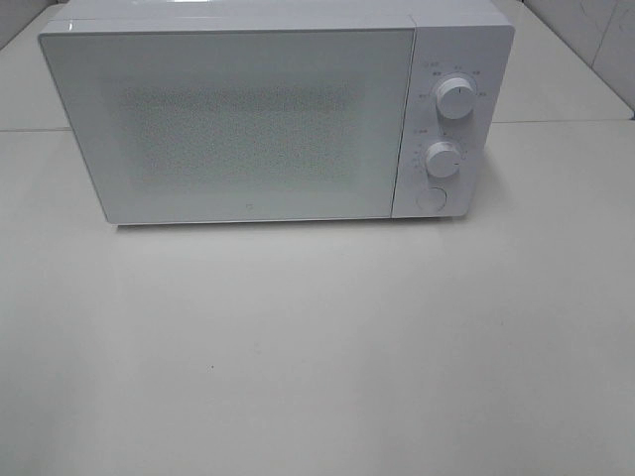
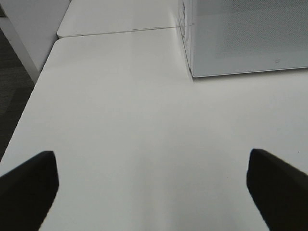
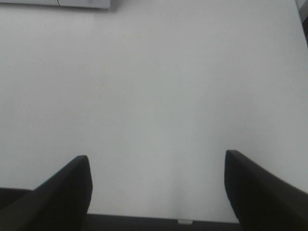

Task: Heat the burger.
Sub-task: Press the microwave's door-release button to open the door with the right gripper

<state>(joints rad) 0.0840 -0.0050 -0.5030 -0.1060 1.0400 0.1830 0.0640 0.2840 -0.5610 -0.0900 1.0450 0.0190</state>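
The burger is out of view in every frame. A white microwave [image 1: 278,109] stands at the back of the white table [image 1: 317,347] with its door shut; two round knobs [image 1: 455,97] and a button sit on its right panel. Its lower front corner shows in the left wrist view as the microwave [image 2: 245,38]. My left gripper [image 2: 154,187] hangs open over bare tabletop, with nothing between its black fingers [image 2: 29,185]. My right gripper [image 3: 156,185] is also open over bare table, empty. Neither arm shows in the high view.
The table's left edge [image 2: 29,106] drops to a dark floor, and a second table surface [image 2: 120,17] adjoins behind a seam. The microwave's bottom edge [image 3: 57,4] shows at the far side of the right wrist view.
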